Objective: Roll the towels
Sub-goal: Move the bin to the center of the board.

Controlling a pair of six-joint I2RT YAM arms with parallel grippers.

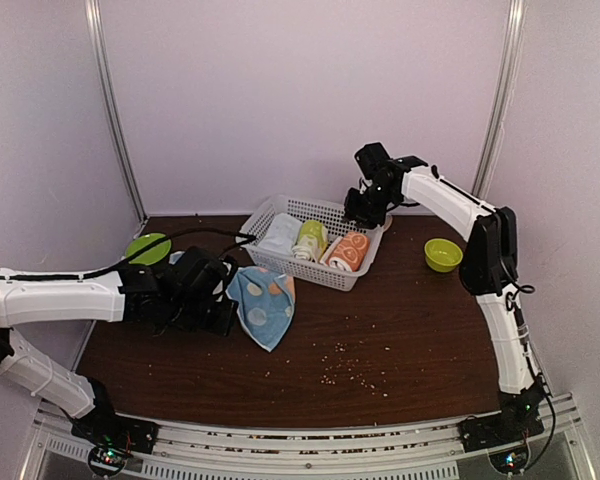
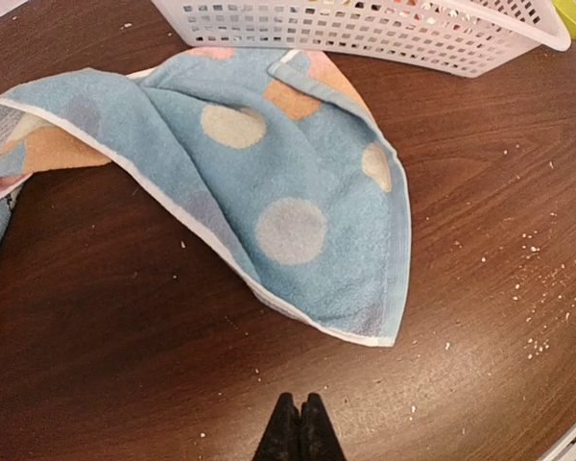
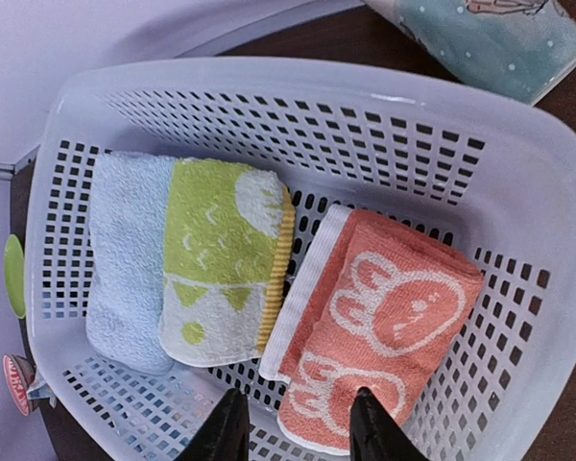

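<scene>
Shows the left fingers (image 2: 299, 408) pinched together on nothing, low over the wood counter (image 2: 125, 336). Puts the light blue towel (image 2: 288, 192), spotted orange and white, just beyond their tips and apart from them, unrolled and rumpled, one corner pointing back toward them, its far edge beside the white plastic basket (image 2: 365, 34). Catches the right fingers (image 3: 298, 413) parted to a middling gap over that basket, above and behind the peach-orange towel (image 3: 374, 317), rolled, white cartoon prints up. Places the yellow-green rolled towel (image 3: 226, 259) and the pale blue rolled towel (image 3: 125, 259) alongside it. Adds crumbs (image 2: 538, 250) on the counter and a green bowl (image 1: 443, 255) right of the basket.
</scene>
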